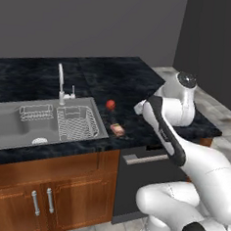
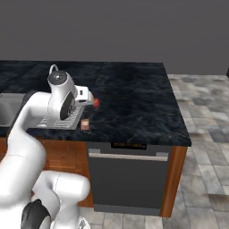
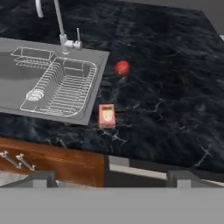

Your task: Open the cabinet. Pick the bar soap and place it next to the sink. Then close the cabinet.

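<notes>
Pincer (image 3: pixel 112 177) spread wide, empty; bar soap (image 3: pixel 106 116) beside sink (image 3: pixel 94 94)

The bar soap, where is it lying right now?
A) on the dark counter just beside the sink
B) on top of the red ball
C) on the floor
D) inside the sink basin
A: the bar soap lies on the counter beside the sink rim.

The pinkish-tan bar soap (image 3: pixel 106 115) lies flat on the dark counter just beside the steel sink's (image 3: pixel 94 98) right rim.

Kitchen, steel sink (image 1: pixel 4 123), black stone counter (image 1: pixel 120 78), dishwasher (image 2: pixel 127 179)
</notes>
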Robot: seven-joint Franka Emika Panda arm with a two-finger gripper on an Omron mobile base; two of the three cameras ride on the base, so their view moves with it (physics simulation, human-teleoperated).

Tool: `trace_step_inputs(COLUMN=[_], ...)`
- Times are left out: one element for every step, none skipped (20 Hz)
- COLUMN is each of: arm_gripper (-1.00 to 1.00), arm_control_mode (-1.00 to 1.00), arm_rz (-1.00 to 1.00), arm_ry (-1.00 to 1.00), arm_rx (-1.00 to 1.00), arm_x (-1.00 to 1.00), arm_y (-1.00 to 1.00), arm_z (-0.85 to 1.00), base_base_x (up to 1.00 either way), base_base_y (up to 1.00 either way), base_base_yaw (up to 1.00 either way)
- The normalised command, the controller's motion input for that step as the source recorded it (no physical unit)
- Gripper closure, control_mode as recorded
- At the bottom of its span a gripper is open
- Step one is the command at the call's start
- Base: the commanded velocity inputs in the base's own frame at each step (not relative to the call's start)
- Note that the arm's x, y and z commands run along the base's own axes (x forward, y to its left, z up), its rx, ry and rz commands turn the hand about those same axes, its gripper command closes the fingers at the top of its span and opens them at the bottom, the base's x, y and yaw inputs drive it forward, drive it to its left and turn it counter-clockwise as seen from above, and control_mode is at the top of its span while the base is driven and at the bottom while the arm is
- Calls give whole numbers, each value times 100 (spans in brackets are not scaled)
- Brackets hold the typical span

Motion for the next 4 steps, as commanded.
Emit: trace_step_inputs(arm_gripper=[-100,-100,-100,-100], arm_control_mode=[-100,-100,-100,-100], arm_rz=[0,0,0,0], arm_ry=[-15,-15,-11,-5], arm_rx=[3,3,4,4], arm_x=[-70,-70,-76,-74], arm_y=[-14,-15,-9,-3], arm_z=[58,50,25,9], base_base_x=[0,0,0,0], base_base_y=[0,0,0,0], base_base_yaw=[0,0,0,0])
